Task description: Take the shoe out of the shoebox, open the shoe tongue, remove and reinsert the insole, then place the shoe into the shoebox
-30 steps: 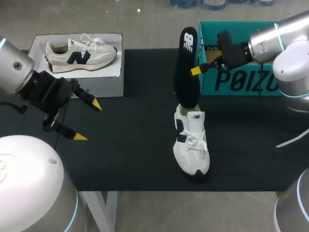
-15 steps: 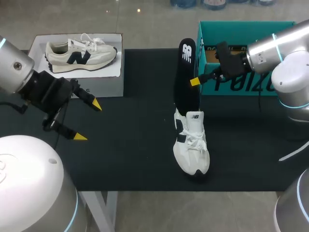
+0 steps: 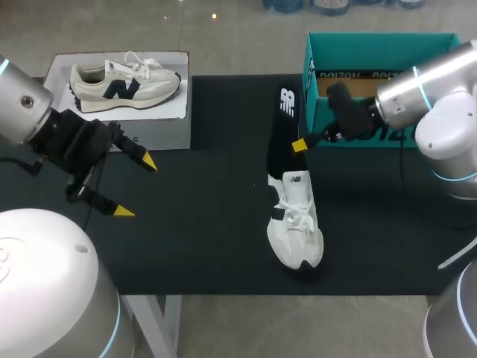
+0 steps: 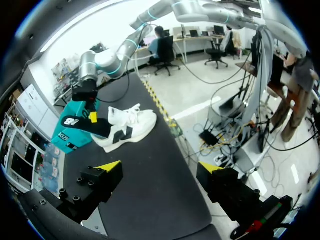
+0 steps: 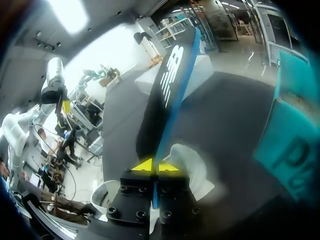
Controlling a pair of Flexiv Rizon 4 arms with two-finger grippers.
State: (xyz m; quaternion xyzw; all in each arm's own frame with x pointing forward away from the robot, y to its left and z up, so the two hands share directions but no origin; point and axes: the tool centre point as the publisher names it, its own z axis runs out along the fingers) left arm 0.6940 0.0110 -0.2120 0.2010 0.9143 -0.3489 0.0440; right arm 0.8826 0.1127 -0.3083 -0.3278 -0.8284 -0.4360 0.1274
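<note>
A white sneaker (image 3: 296,224) stands on the black mat with its toe toward the front edge. A black insole (image 3: 283,130) rises tilted out of its opening, lower end inside the shoe. My right gripper (image 3: 299,145) is shut on the insole's edge, just left of the teal shoebox (image 3: 320,45). In the right wrist view the insole (image 5: 165,100) runs out ahead of the shut gripper (image 5: 158,166), with the sneaker (image 5: 192,165) under it. My left gripper (image 3: 136,186) hangs open and empty at the left, far from the sneaker (image 4: 127,130) and insole (image 4: 80,125).
A white box (image 3: 149,127) at the back left carries a second, cream sneaker (image 3: 127,82). The black mat (image 3: 201,239) covers the table between the two arms. The teal shoebox (image 5: 295,150) stands close beside my right arm.
My right gripper has come down and slightly left with the insole, pushing its lower end deeper into the sneaker. The left arm has not moved.
</note>
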